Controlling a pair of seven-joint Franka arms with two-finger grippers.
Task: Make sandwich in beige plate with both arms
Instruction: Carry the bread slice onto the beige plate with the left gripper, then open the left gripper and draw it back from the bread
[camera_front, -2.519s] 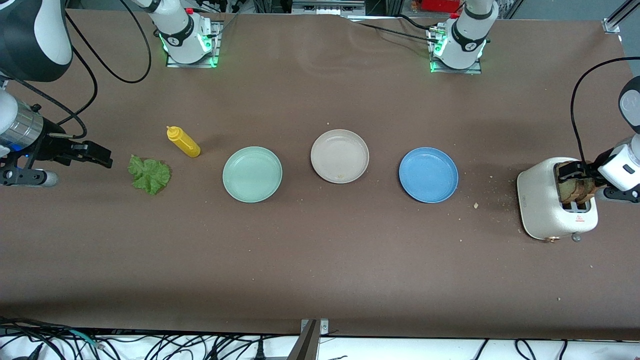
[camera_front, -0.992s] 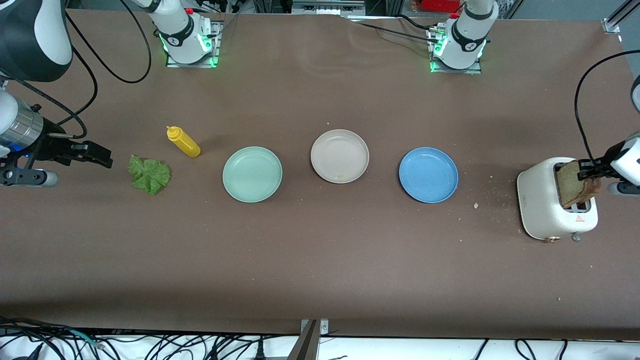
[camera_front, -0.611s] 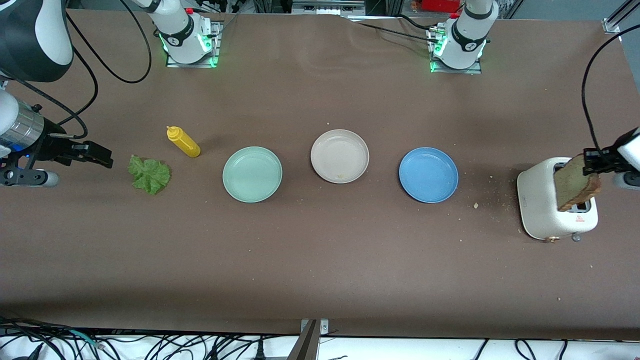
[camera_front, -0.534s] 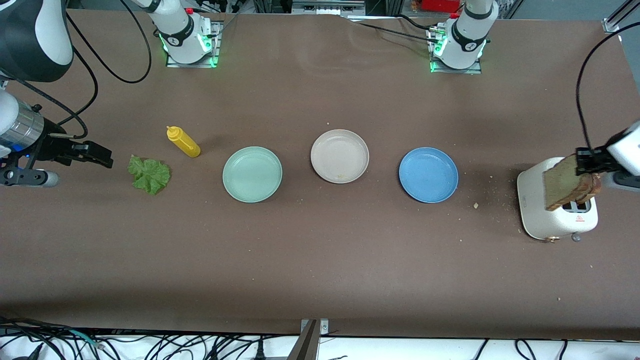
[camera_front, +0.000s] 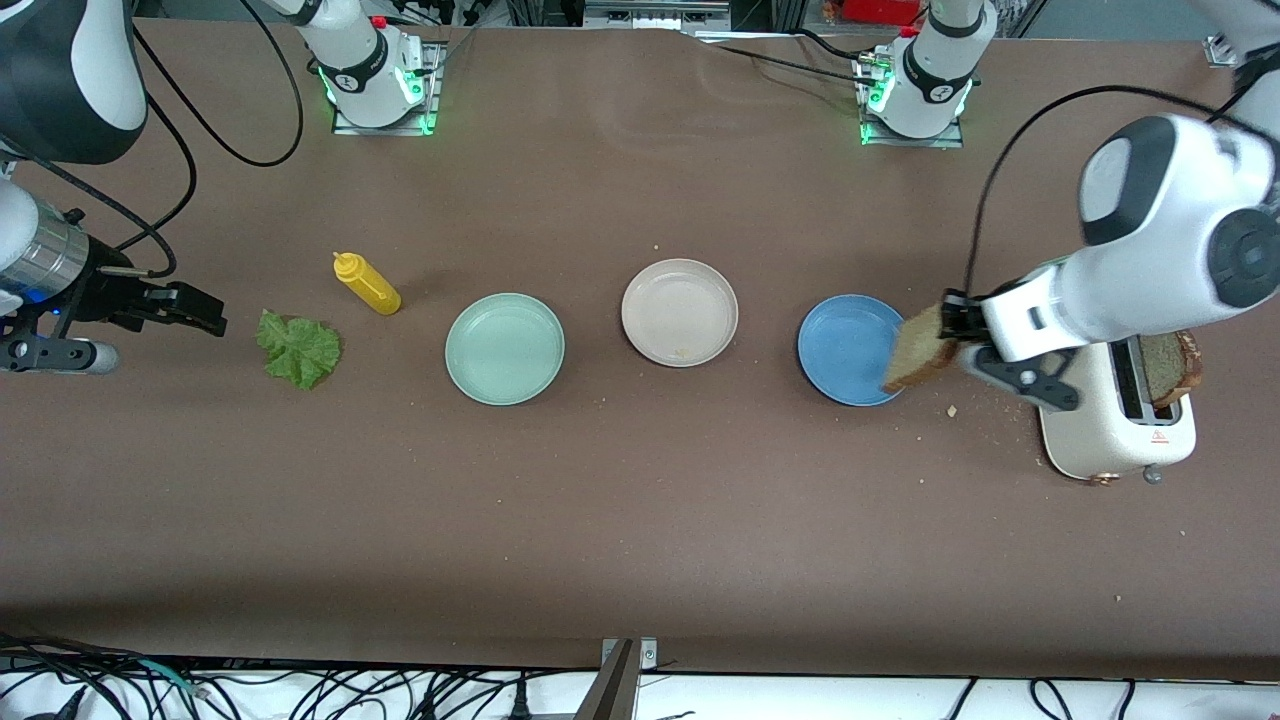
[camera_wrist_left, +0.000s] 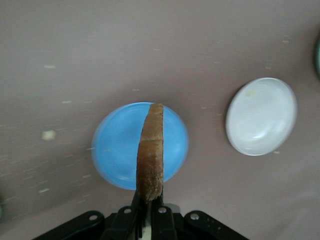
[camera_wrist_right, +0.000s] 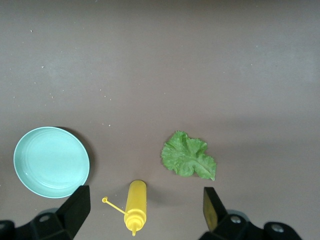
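A brown bread slice (camera_front: 915, 350) with darker crust hangs edge-up over the blue plate (camera_front: 845, 350), clamped in the left gripper (camera_front: 952, 328). The beige plate (camera_front: 680, 312) sits bare beside it. The right gripper (camera_front: 195, 310) waits wide open near the lettuce (camera_front: 299, 349).

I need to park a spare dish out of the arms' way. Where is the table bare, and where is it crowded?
Bare: the wide strip nearer the front camera than the mint green plate, beige plate and blue plate. Crowded: the toaster end, where the left gripper carries a bread slice over the blue plate.
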